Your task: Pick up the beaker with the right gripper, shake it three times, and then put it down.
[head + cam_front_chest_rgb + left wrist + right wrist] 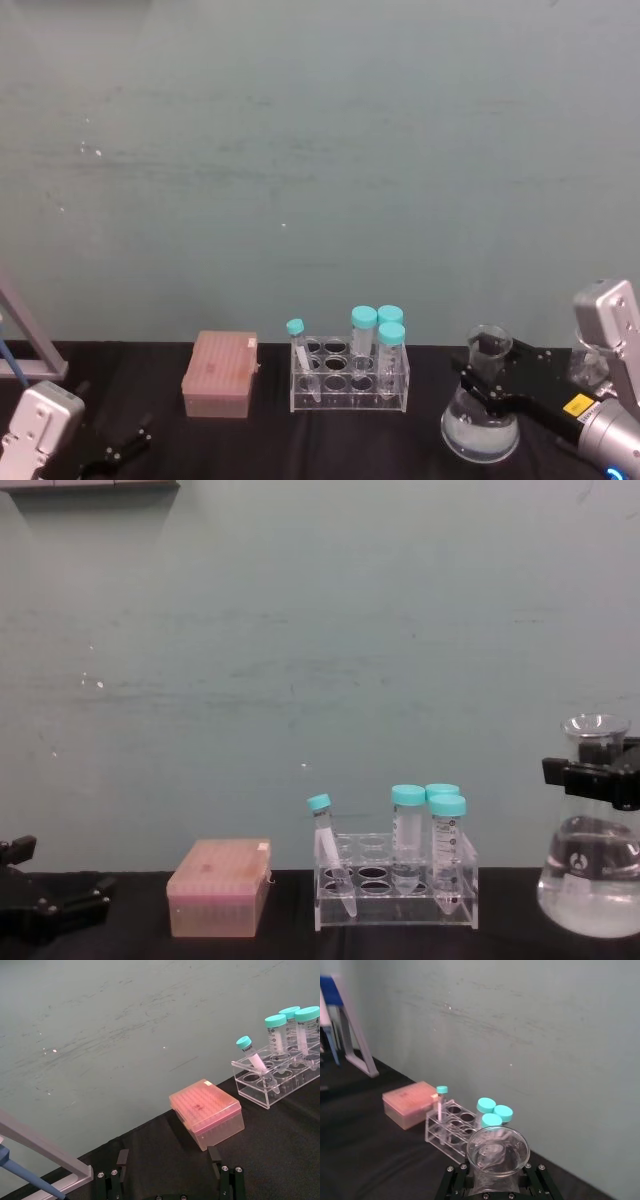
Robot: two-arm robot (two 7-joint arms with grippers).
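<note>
Nearest on the robot's left, the left end effector (128, 443) rests low over the black table (370, 445). In the left wrist view its two fingers (120, 1159) stand well apart with nothing between them.

On the near right, the right end effector (484, 381) reaches in from the right edge and is clamped on the narrow neck of the beaker (480, 432), one finger on each side just under the flared rim. The beaker stands upright at the table's right end, to the right of the tube rack (350, 388) and a little nearer the robot. Clear liquid fills its wide base (588, 885), and a small round mark shows low on its side. Whether its bottom touches the table I cannot tell. The right wrist view looks down into its open mouth (498, 1151).

Farther back, the clear rack holds one small blue-capped tube (301, 358) leaning at its left end and three larger capped tubes (379, 335) upright at its right end. A pink box (221, 375) sits apart, to the rack's left. A pale grey stand (28, 340) leans at the far left. Behind everything rises a scuffed teal wall (320, 150).
</note>
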